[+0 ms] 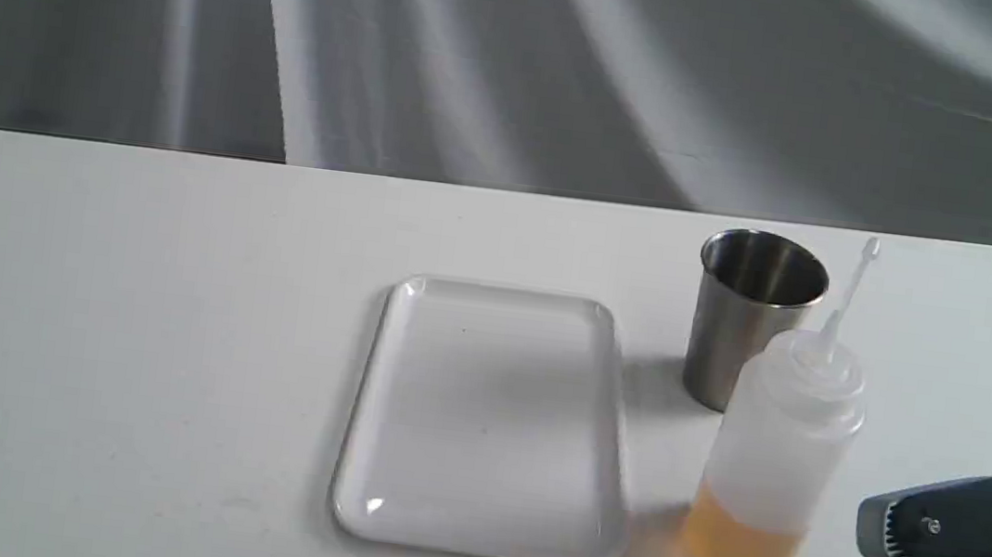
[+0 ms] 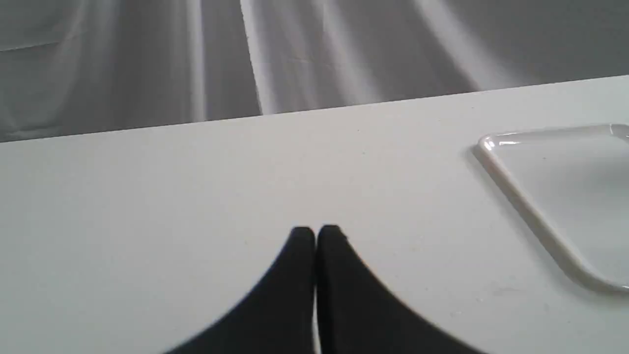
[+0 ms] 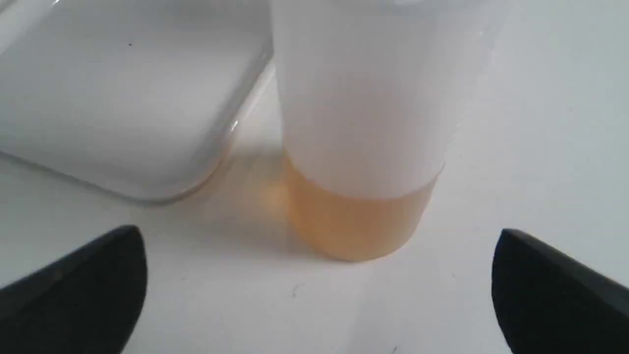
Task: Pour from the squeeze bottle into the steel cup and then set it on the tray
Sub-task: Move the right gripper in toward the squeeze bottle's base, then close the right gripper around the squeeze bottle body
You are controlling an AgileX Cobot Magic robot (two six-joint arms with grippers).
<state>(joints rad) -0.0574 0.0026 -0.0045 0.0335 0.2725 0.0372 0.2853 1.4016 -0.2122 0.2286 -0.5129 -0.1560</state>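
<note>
squeeze bottle [image 1: 781, 442] beside tray [image 1: 490, 409] (upright), right claw [image 3: 317, 231] spread

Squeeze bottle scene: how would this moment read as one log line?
squeeze bottle: upright on table, beside tray, not on it | steel cup: standing behind bottle | right jaws: open, not touching bottle | left jaws: shut, empty

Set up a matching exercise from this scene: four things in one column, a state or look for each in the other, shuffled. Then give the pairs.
Things
1. squeeze bottle
2. steel cup
3. left gripper
4. right gripper

States
A. shut, holding nothing
B. translucent whitish, with a long thin nozzle
C. open, jaws wide apart
D. brushed metal, upright, open at the top

Pairs: 1-B, 2-D, 3-A, 4-C
</note>
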